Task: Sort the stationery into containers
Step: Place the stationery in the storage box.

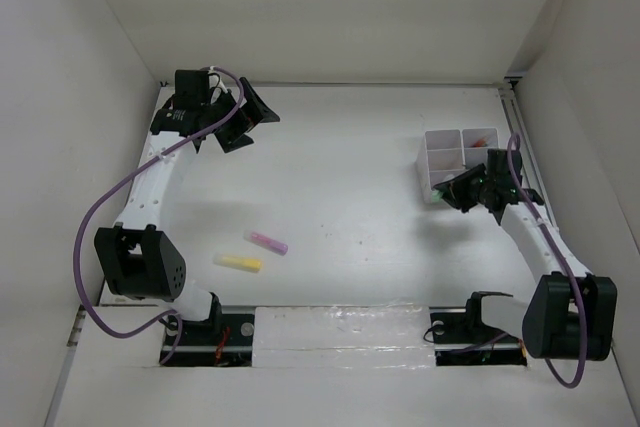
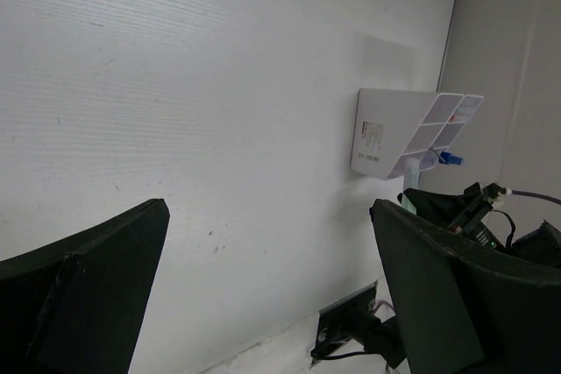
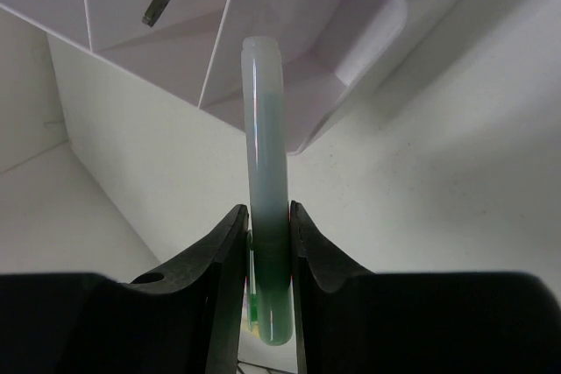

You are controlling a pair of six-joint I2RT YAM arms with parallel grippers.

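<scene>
Right gripper (image 3: 268, 229) clamped near one end of green marker (image 3: 265, 129): light, stiff, probably slick, mid-barrel hold safer; left gripper (image 2: 269, 216) open.

White table (image 1: 350, 177), divided white box (image 1: 431, 169) at far right, pink marker (image 1: 267, 241) and yellow marker (image 1: 238, 262) near left — just apart

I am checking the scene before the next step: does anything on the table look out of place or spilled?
Nothing is spilled or damaged. Only the pink marker and the yellow marker lie loose on the table, far from the divided box, not yet sorted. The right gripper holds the green marker close to the box.
</scene>
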